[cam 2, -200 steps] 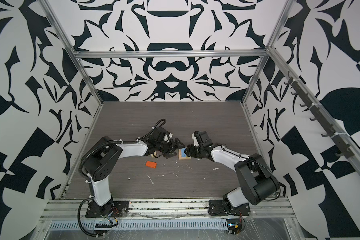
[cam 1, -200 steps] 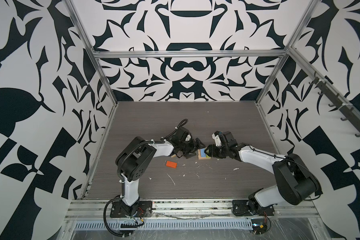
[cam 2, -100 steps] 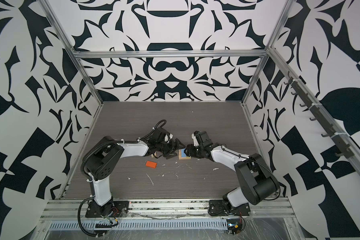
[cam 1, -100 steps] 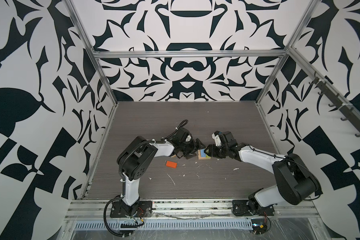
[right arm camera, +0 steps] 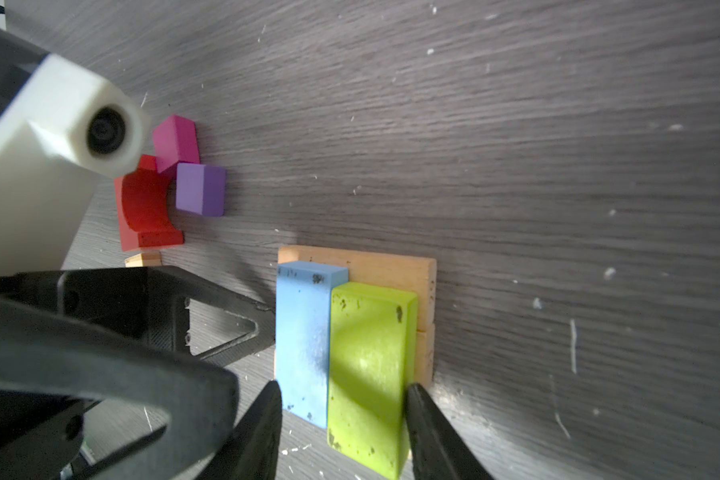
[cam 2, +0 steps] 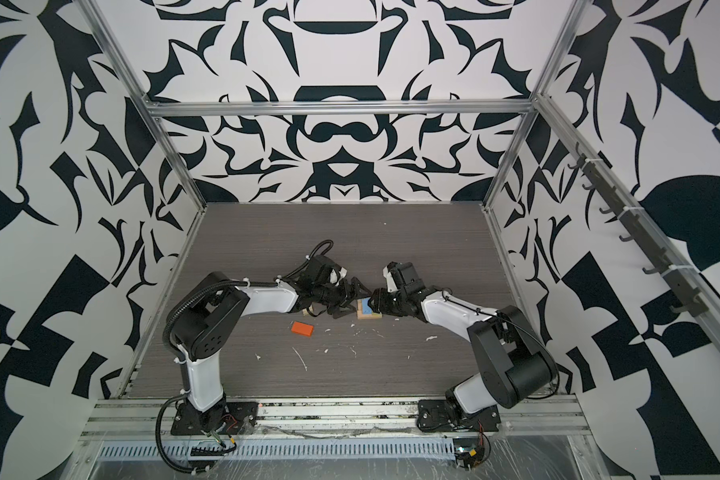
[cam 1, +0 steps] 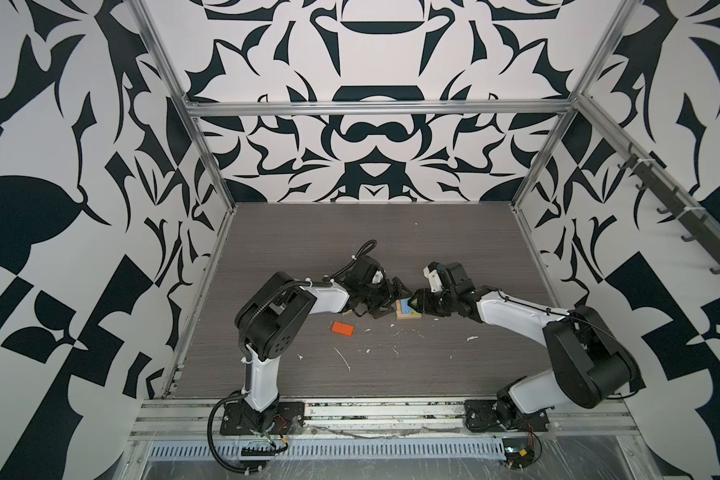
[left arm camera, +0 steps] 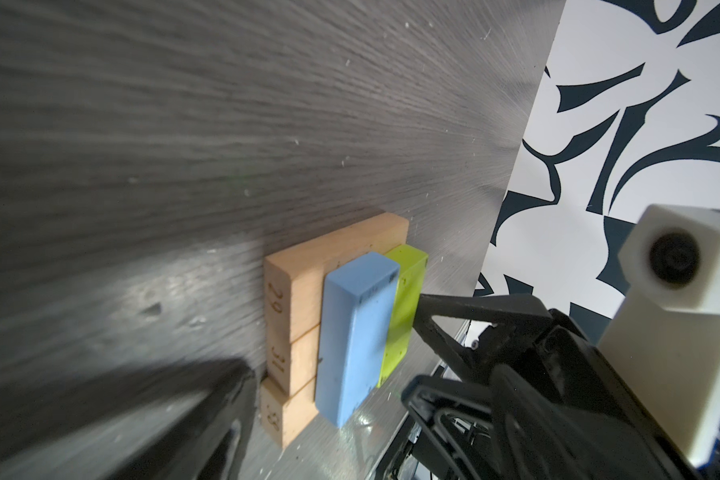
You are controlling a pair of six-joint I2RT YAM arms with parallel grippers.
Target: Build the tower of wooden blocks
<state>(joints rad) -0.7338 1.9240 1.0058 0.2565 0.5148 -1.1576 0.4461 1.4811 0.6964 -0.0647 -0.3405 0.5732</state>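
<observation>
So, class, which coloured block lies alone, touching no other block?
The orange block. It lies alone; the blue block and lime block share the tan planks, and the red arch, magenta block and purple block huddle together.

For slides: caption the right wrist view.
Right gripper half open around blue rectangular wooden block and lime rectangular wooden block, side by side on tan wooden planks.

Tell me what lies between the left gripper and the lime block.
The blue block, flush against the lime block; the left gripper sits at its other side, in the right wrist view.
</observation>
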